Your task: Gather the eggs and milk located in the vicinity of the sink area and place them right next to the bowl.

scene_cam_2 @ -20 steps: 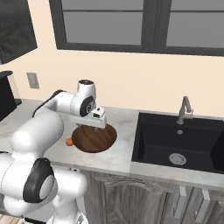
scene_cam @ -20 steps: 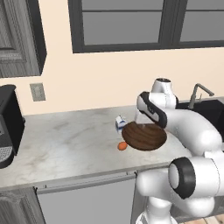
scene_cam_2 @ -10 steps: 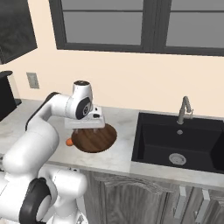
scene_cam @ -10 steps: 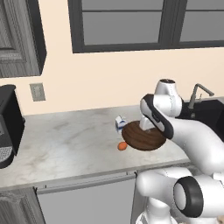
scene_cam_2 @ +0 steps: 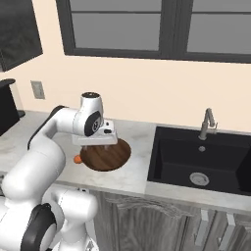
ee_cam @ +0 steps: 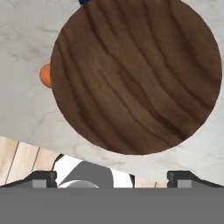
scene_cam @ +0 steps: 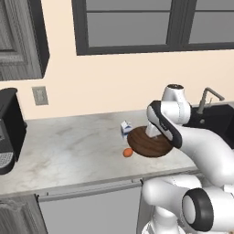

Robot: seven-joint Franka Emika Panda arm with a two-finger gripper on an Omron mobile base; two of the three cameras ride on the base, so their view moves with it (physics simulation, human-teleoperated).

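Observation:
The wooden bowl (scene_cam: 151, 143) sits on the marble counter (scene_cam: 68, 146), left of the sink area (scene_cam_2: 206, 159). The egg (scene_cam: 128, 152) lies at the bowl's front-left rim, touching or nearly touching it, and also appears as an orange ball, the egg (ee_cam: 44, 75), in the hand view. The milk (scene_cam: 125, 130), a small white carton, stands upright just behind the egg, close to the bowl's left edge. My gripper (ee_cam: 113, 177) hovers directly above the bowl (ee_cam: 135, 74), open and holding nothing, its fingertips (ee_cam: 43, 177) spread wide.
A black coffee machine (scene_cam: 7, 132) stands at the counter's far left, beside a wall outlet (scene_cam: 40, 95). The faucet (scene_cam_2: 208, 123) rises behind the black basin. The counter's front edge (scene_cam: 91, 183) runs close to the bowl.
The arm's elbow has shifted slightly while the hand stayed over the bowl. Egg, milk and bowl have not moved.

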